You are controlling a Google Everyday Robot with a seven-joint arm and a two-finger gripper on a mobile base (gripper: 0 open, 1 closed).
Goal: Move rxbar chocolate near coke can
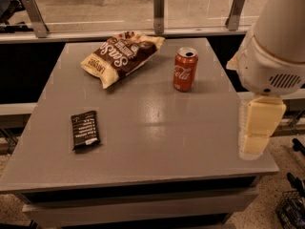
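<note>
Gripper (257, 130) hangs over right edge of table (162, 142), pointing down. Opening: cannot tell. Rxbar chocolate (85, 130) lies flat, well apart to gripper's left, at about the same depth, long axis near-to-far. Coke can (185, 69) upright, beyond gripper and left. Judgement: long leftward reach needed first.

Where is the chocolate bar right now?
The rxbar lies flat on the table's front-left, far from the can; the end effector hangs at the right edge.

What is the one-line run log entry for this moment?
gripper: over right edge of table | rxbar chocolate: flat, front left, untouched | coke can: upright, back right, apart from bar
</note>
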